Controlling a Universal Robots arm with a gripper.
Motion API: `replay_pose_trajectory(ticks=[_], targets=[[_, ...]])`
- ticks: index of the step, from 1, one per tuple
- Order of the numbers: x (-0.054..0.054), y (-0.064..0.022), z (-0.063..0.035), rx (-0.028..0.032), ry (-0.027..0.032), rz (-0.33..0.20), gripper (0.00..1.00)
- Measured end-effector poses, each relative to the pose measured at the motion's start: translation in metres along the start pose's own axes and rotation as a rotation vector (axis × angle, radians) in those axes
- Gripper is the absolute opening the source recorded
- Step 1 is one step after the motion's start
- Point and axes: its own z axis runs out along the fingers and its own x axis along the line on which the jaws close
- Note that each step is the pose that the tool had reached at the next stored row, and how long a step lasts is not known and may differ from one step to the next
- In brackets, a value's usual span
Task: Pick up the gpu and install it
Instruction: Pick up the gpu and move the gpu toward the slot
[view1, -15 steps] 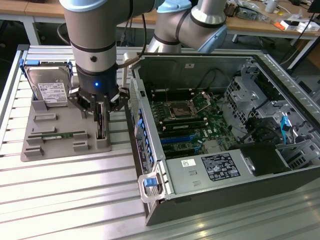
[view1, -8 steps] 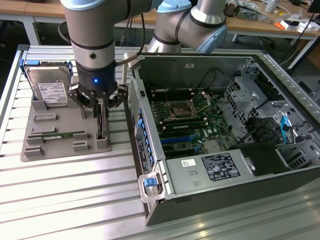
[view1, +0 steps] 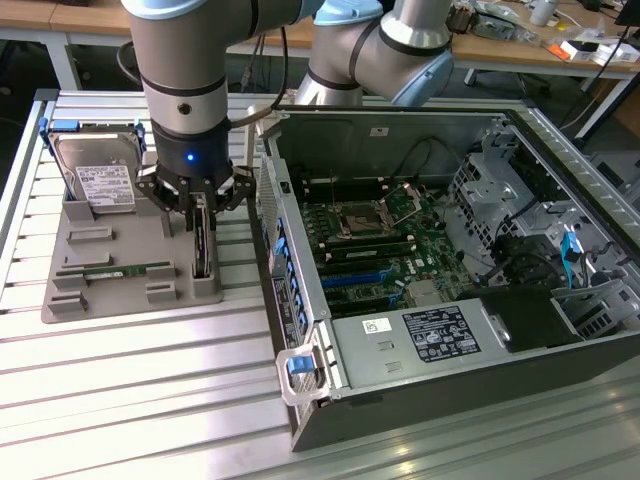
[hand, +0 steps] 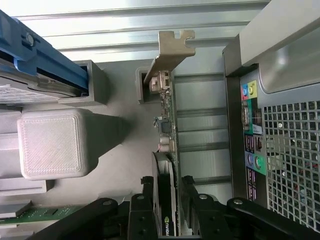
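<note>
Grey holder tray on slatted aluminium table. It carries an upright hard drive, a flat memory stick, and the gpu on edge in a slot near the tray's case-side edge. The gpu's long axis runs along that edge, bracket toward the hard-drive end. Gripper jaws are spread, straddling the card. Open computer case stands beside the tray.
</note>
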Motion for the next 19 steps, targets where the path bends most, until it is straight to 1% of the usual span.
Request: replay_pose_trajectory(ticks=[2, 3, 15, 19], targets=[[0.0001, 0.0000, -0.0001, 0.0002, 0.0003, 0.000, 0.34], [0.0000, 0.0000, 0.0000, 0.0001, 0.0001, 0.000, 0.27], [-0.0001, 0.0000, -0.0002, -0.0003, -0.0004, 0.000, 0.27], [-0.0001, 0.0002, -0.0037, -0.0001, -0.0001, 0.000, 0.27]])
